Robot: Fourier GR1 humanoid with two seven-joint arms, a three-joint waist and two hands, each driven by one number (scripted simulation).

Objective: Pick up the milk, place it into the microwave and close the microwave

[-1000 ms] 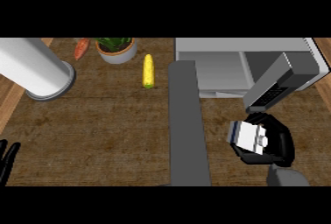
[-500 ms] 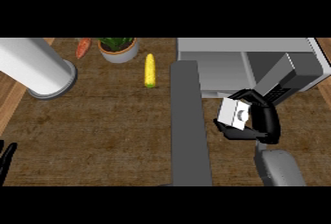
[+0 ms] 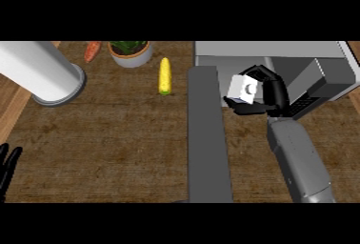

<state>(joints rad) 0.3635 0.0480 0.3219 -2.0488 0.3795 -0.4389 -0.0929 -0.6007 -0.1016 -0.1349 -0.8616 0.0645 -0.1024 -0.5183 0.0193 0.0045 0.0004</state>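
My right hand (image 3: 265, 97) is curled round the white milk carton (image 3: 243, 89) and holds it at the open front of the grey microwave (image 3: 281, 52), at the counter's back right. The microwave's door (image 3: 208, 133) hangs open, seen edge-on as a long grey slab running toward me just left of the hand. The carton's lower part is hidden by the fingers. My left hand (image 3: 7, 167) rests at the lower left edge with fingers straight, holding nothing.
A yellow corn cob (image 3: 165, 76) lies left of the open door. A potted plant (image 3: 129, 51) and a carrot (image 3: 92, 50) sit at the back. A large white cylinder (image 3: 42, 71) stands at the back left on the brown counter (image 3: 105, 143).
My right hand has carried the milk carton away from me and a little leftward, from the counter in front of the microwave up to its opening. The left hand stays put.
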